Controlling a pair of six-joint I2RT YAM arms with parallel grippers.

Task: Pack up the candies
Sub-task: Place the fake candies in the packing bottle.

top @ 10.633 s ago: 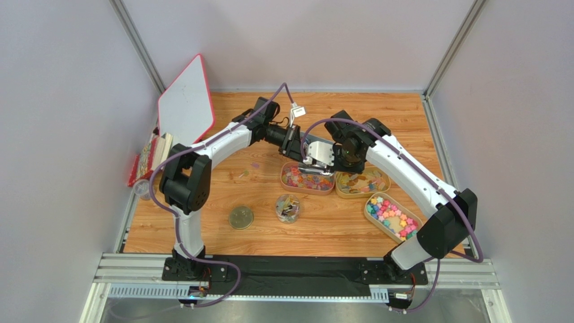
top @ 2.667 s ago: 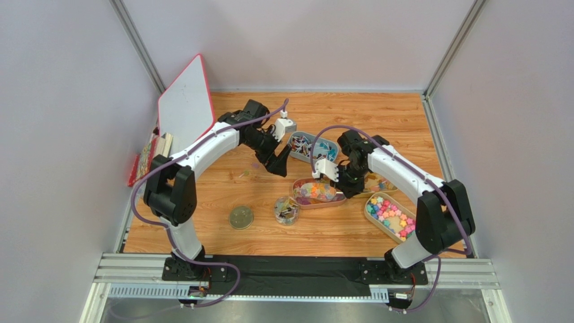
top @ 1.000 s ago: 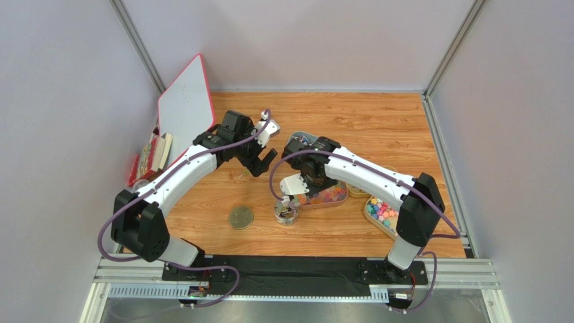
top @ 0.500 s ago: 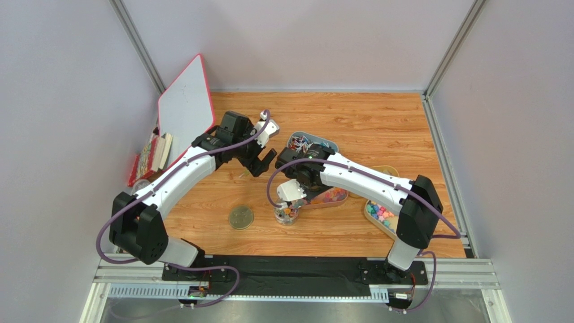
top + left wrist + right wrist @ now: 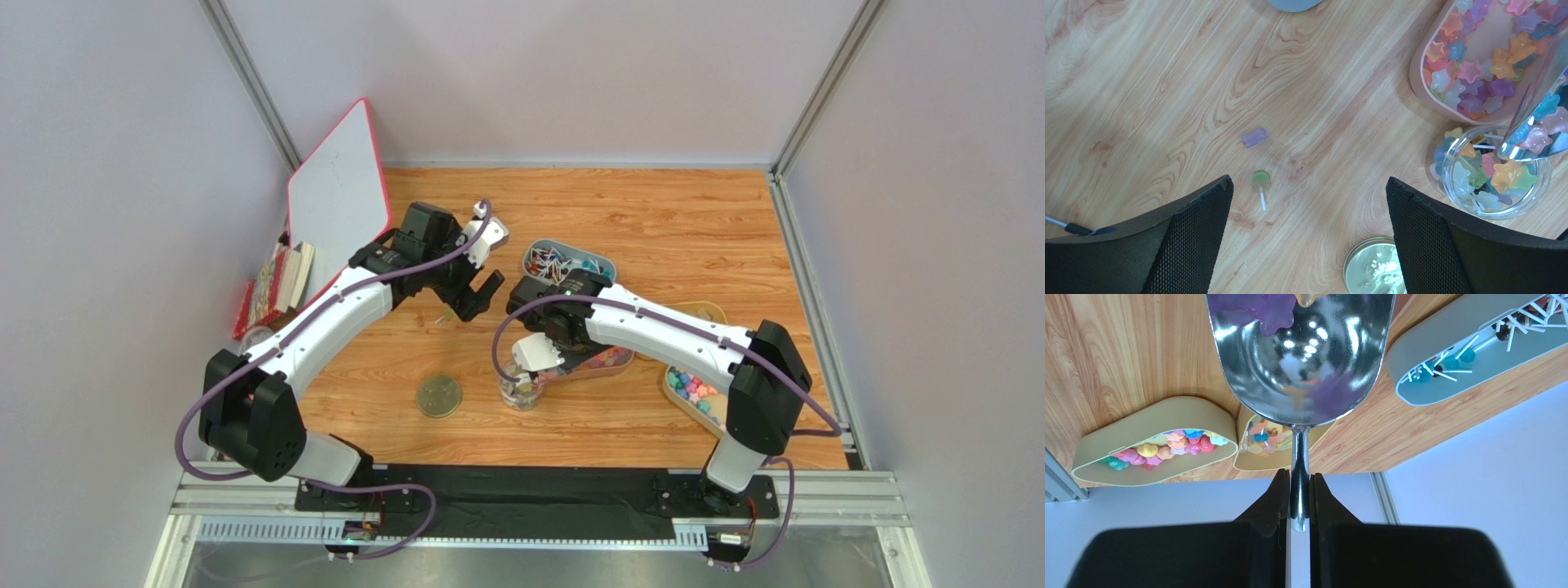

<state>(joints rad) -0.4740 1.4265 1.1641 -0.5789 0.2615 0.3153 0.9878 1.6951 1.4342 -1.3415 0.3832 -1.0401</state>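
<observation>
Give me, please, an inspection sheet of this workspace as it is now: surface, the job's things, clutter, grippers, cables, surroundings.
Surface: wooden table, no spills seen apart from the two loose sweets listed under clutter.
Job's things: candies lie in two tan trays, one pink tray and one grey tray. The clear jar is partly filled. Its lid lies beside it.
Clutter: a purple sweet and a green lollipop lie loose on the wood.
Grippers: left gripper open and empty. Right gripper shut on the handle of a metal scoop, held over the jar with a few stars in it.
Cables: a purple cable loops along each arm.
Surroundings: white board and books at the left.
</observation>
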